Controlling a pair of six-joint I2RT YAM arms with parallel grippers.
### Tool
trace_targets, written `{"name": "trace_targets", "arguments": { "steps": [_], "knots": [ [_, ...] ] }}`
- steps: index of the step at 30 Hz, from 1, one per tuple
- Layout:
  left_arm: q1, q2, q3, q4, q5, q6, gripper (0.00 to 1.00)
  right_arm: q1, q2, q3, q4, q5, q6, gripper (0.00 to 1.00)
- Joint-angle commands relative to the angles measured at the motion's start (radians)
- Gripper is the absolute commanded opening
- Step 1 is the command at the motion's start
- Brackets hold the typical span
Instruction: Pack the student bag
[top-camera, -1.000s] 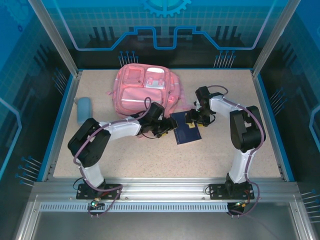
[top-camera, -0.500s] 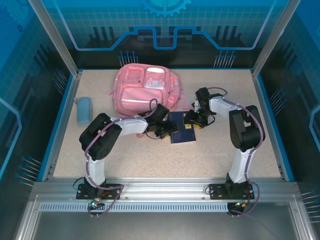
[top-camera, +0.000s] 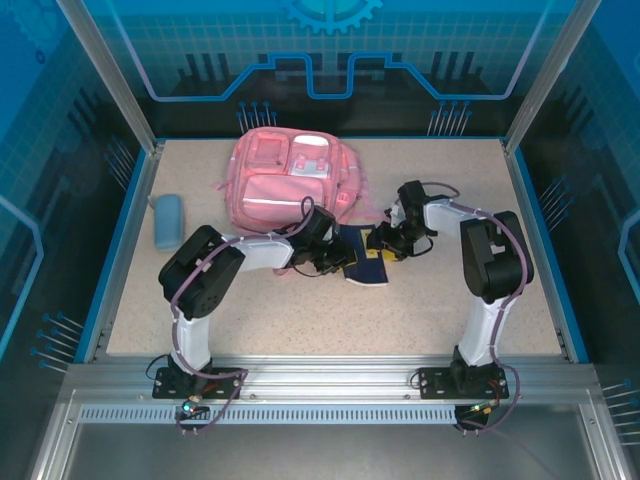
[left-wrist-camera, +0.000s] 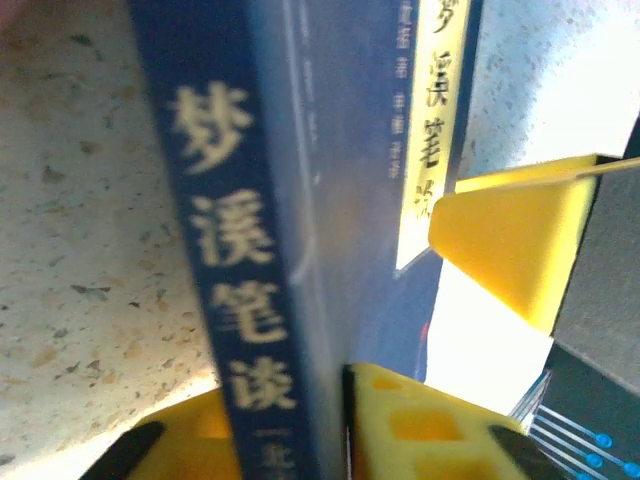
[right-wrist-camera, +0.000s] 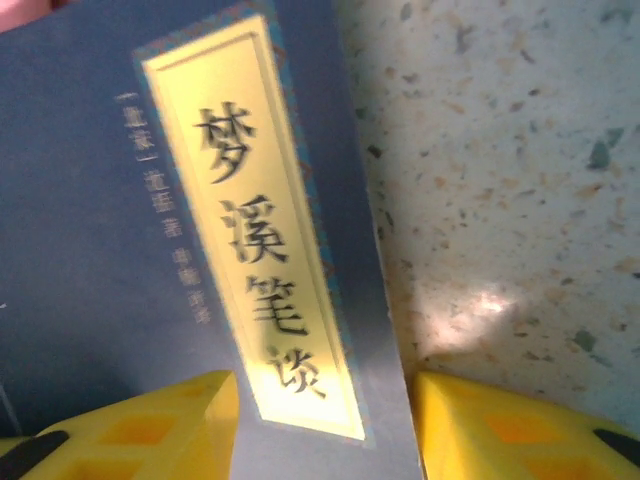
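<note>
Left fingers (left-wrist-camera: 430, 430) clench the spine of a dark-blue paperback book (left-wrist-camera: 270, 250) while parted right fingers (right-wrist-camera: 150, 420) straddle its corner, apparently to lift it toward the pink fabric student bag (top-camera: 290, 185) at the table's (top-camera: 450, 190) 12 o'clock.

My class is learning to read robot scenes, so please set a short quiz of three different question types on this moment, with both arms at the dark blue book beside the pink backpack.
1. True or false: the small light-blue fabric pencil case lies on the speckled table, left of the large pink fabric backpack and apart from it.
2. What does the left gripper clamp? A) a backpack strap B) the spine of the dark blue book with the yellow title label C) the pencil case
3. Fill in: the jaws of the right gripper straddle the book's edge, standing ___.
Key: 1 true; 2 B; 3 open.
</note>
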Motion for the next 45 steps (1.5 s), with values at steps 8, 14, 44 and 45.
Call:
{"name": "trace_targets", "arguments": {
  "steps": [8, 14, 44, 45],
  "knots": [
    [0.033, -0.263, -0.026, -0.018, 0.108, 0.094, 0.03, -0.169, -0.283, -0.205, 0.272, -0.287, 0.101, 0.78],
    [0.088, -0.421, -0.025, -0.002, 0.216, 0.088, 0.03, -0.168, -0.355, -0.173, 0.442, -0.542, 0.199, 0.89],
    [0.257, -0.551, -0.135, 0.331, 0.433, -0.120, 0.03, 0.010, -0.387, 0.030, 0.470, -0.592, 0.326, 0.77],
    [0.256, -0.555, -0.138, 0.344, 0.439, -0.127, 0.03, 0.012, -0.381, 0.037, 0.433, -0.571, 0.303, 0.84]
  ]
}}
